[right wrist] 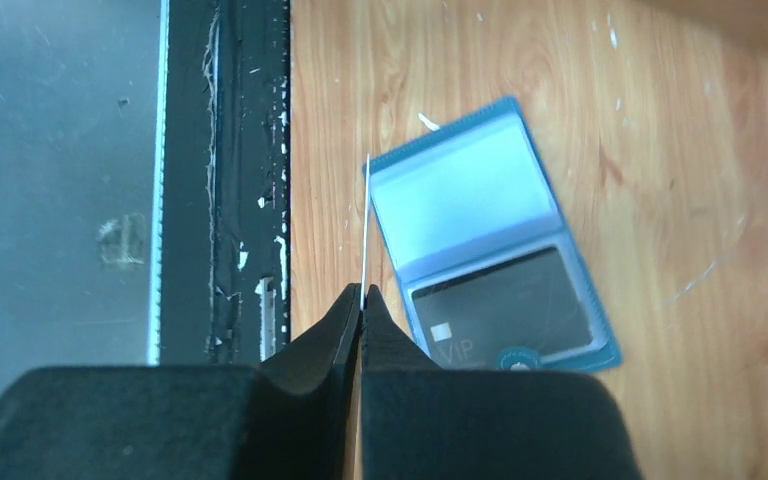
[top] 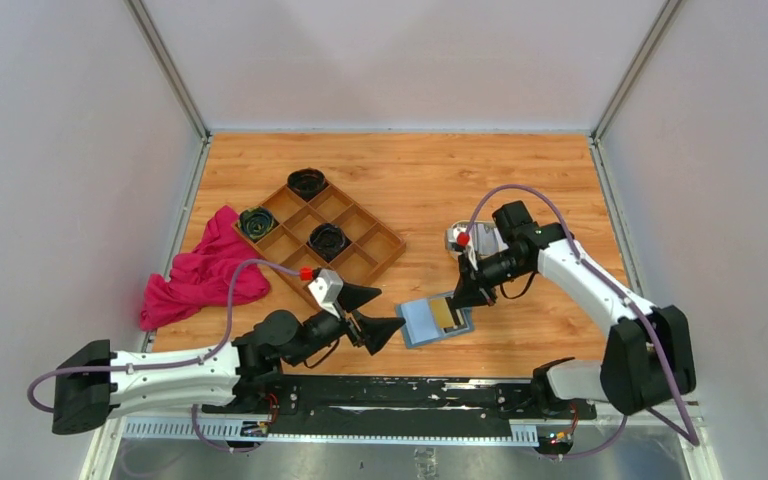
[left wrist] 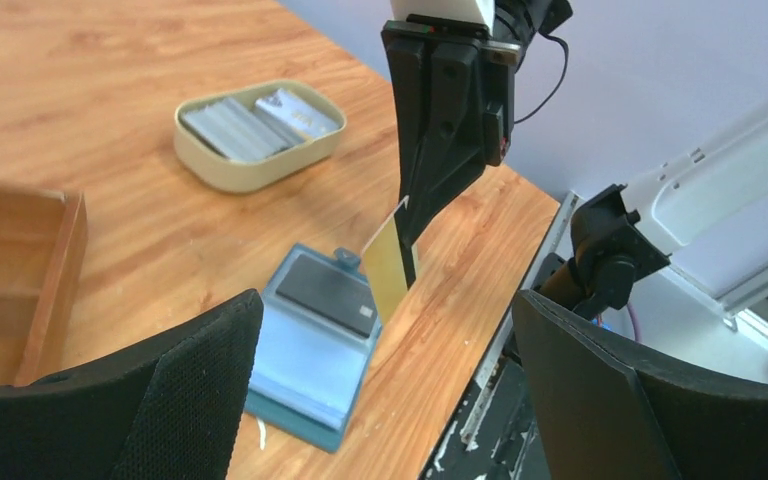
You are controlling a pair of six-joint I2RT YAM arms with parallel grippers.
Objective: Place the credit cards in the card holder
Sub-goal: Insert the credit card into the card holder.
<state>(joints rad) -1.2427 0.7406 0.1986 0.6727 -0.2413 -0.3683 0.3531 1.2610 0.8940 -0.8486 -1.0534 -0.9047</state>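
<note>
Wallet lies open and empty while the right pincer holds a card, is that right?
Not quite. The wallet lies open but not empty: a dark card already sits in one half, clear in the right wrist view. The right pincer does hold a card.

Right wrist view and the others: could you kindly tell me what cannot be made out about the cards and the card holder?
- Held card: right wrist view shows only its thin edge; its print is unreadable anywhere.
- Card holder: left wrist view, one edge behind left finger.
- Tray cards: stacked, count unclear; top view, right arm covers them.
</note>
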